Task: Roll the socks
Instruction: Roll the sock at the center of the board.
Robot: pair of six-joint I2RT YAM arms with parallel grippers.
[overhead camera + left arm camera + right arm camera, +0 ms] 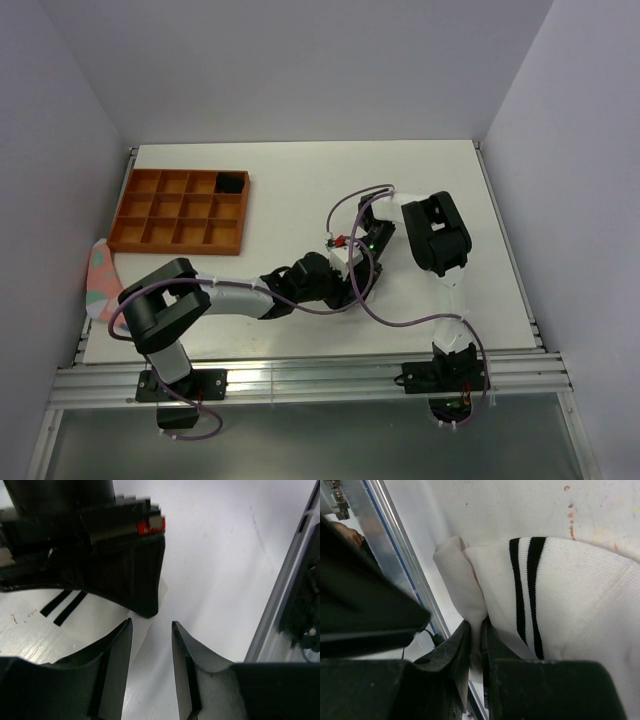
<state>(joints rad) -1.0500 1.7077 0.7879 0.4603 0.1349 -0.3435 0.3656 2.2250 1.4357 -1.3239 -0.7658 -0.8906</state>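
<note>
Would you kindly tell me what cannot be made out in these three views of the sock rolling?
- white sock: right wrist view, cut off by the right edge; top view, hidden beneath the arms.
- black sock: in no view for certain; dark item in the tray, top view, too small to identify.
- right claw: how much fabric it pinches is hidden by its own fingers.

Top cam: high at near edge, looking down on whole table [300,170]. Wrist cams: close-up, low, both seeing the white sock [570,590].
</note>
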